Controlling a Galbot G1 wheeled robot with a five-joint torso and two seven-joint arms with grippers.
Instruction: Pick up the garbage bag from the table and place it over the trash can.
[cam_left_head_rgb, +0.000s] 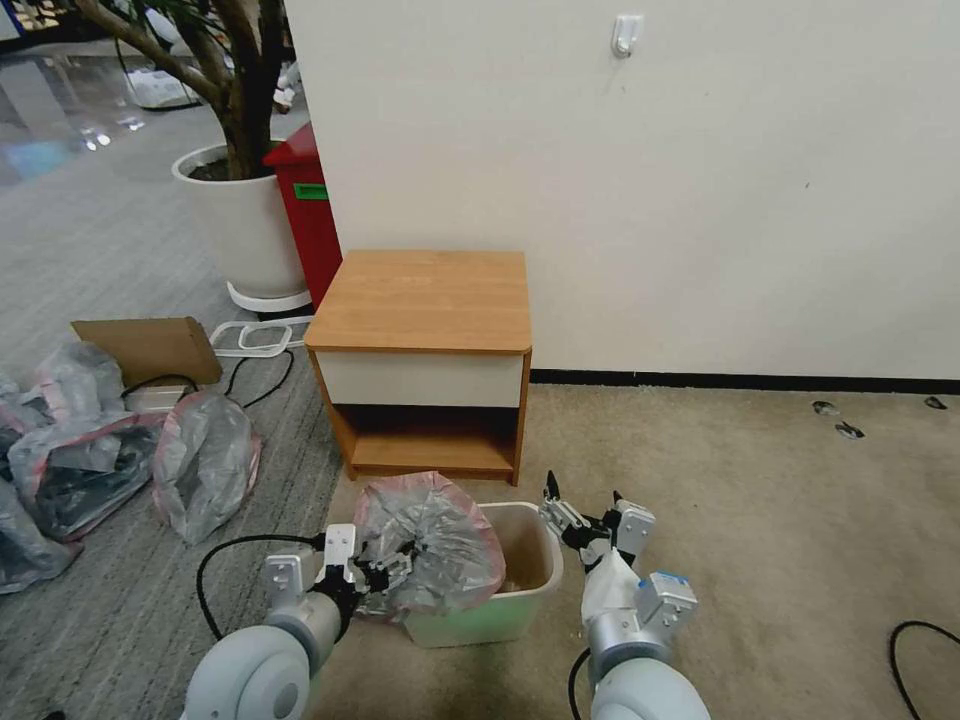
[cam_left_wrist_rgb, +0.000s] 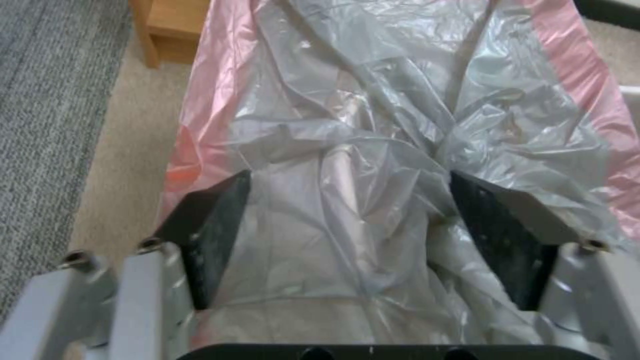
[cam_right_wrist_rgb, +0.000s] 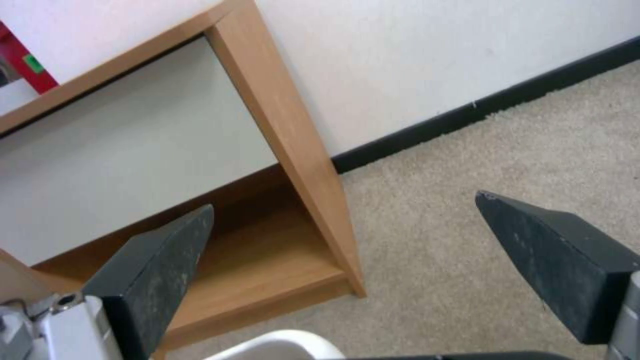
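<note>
The garbage bag (cam_left_head_rgb: 430, 545), crinkly grey plastic with a pinkish-red rim, lies bunched over the left half of the cream trash can (cam_left_head_rgb: 525, 590), which stands on the carpet in front of the table (cam_left_head_rgb: 425, 300). My left gripper (cam_left_head_rgb: 385, 572) is at the bag's left side. In the left wrist view its black fingers (cam_left_wrist_rgb: 213, 225) stand wide apart and open, with the garbage bag (cam_left_wrist_rgb: 373, 125) spread between them. My right gripper (cam_left_head_rgb: 585, 505) hovers open just right of the can with nothing between its fingers (cam_right_wrist_rgb: 160, 270). The right wrist view faces the table (cam_right_wrist_rgb: 287, 125) and shows the trash can's rim (cam_right_wrist_rgb: 280, 346).
Stuffed grey-pink bags (cam_left_head_rgb: 205, 460) and a flat cardboard box (cam_left_head_rgb: 150, 345) lie on the floor at left. A red bin (cam_left_head_rgb: 310, 210) and a white plant pot (cam_left_head_rgb: 240, 220) stand behind the table. The wall (cam_left_head_rgb: 700, 200) is straight ahead. Black cables (cam_left_head_rgb: 225, 560) cross the carpet.
</note>
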